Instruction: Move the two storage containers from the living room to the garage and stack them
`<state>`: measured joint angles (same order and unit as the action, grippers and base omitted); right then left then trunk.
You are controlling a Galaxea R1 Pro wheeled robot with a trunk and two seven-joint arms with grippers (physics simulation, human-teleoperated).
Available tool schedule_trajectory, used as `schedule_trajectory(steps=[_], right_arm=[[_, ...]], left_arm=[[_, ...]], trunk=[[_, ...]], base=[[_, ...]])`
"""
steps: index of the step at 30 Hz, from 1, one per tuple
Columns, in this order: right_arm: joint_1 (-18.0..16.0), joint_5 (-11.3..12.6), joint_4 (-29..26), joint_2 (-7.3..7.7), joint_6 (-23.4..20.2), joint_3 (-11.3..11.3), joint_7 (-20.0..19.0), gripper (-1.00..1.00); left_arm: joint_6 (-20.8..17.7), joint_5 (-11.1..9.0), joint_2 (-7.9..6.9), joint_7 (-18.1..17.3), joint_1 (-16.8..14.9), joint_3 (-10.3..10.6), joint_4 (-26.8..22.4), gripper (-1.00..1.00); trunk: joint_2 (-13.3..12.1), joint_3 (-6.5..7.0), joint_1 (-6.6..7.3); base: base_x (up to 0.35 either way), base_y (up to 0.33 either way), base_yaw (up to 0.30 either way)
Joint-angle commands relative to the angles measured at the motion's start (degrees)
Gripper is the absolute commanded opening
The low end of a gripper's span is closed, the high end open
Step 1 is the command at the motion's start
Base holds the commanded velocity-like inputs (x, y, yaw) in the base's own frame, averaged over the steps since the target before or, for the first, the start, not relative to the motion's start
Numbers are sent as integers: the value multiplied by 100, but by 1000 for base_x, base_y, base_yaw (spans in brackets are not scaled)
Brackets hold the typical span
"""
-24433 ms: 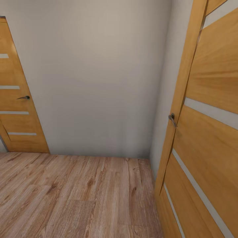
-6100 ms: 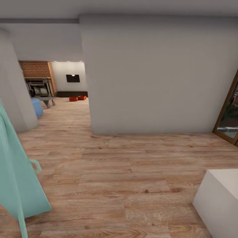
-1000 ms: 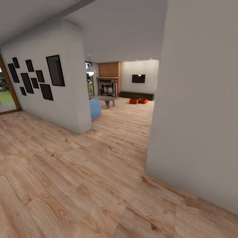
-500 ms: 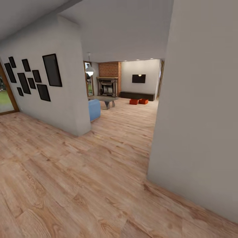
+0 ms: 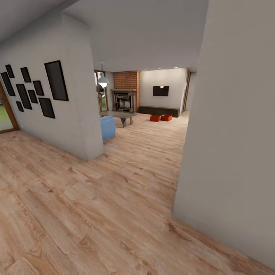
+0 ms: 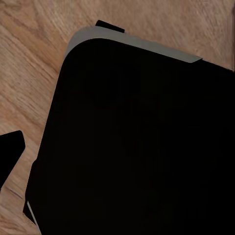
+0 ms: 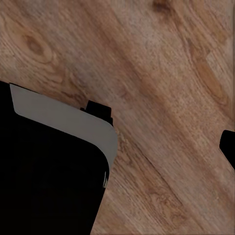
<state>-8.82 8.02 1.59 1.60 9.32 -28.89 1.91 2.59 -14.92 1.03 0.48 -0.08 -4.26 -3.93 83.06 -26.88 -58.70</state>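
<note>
Head view: a pale wood-plank floor (image 5: pixel 95 206) runs forward between two white walls, one at the left (image 5: pixel 72 114) hung with a cluster of black picture frames (image 5: pixel 36 89), one close at the right (image 5: pixel 236 145). Through the opening between them lies the living room. The two storage containers (image 5: pixel 160 118), orange-red, sit side by side on the plank floor at the far end, just in front of a long low dark cabinet (image 5: pixel 158 110). A black TV (image 5: pixel 160 91) hangs on the wall above that cabinet. To its left stands a red-brick fireplace (image 5: pixel 125 91). Nearer, a grey low desk (image 5: pixel 118 115) and a blue seat (image 5: pixel 108 128) stand by the left wall's corner, with a white pendant lamp (image 5: pixel 102 81) hanging above.

Left wrist view: a large black body with a grey edge (image 6: pixel 142 142) lies over wood planks; one dark tip (image 6: pixel 10 152) shows at the border. Whether the left pincer is apart or together cannot be told.

Right wrist view: the same black, grey-edged body (image 7: pixel 54 171) over darker planks, a dark tip (image 7: pixel 229 147) at the border. The right pincer's state cannot be told either.
</note>
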Motion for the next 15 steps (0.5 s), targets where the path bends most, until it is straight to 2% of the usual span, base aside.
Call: schedule_trajectory(steps=[1,6,15], right_arm=[[-6,60,17,-3,35,-45,2,100],[-6,68,17,-3,35,-43,2,100],[-6,60,17,0,35,-47,2,100]], left_arm=[[12,-2,3,5,-1,-39,-3,100],[14,-2,3,5,-1,-40,-3,100],[14,-3,3,5,-1,-40,-3,100]], trunk=[[2,-5,-3],[2,-5,-3],[2,-5,-3]], base=[[322,0,0],[322,0,111],[322,0,256]])
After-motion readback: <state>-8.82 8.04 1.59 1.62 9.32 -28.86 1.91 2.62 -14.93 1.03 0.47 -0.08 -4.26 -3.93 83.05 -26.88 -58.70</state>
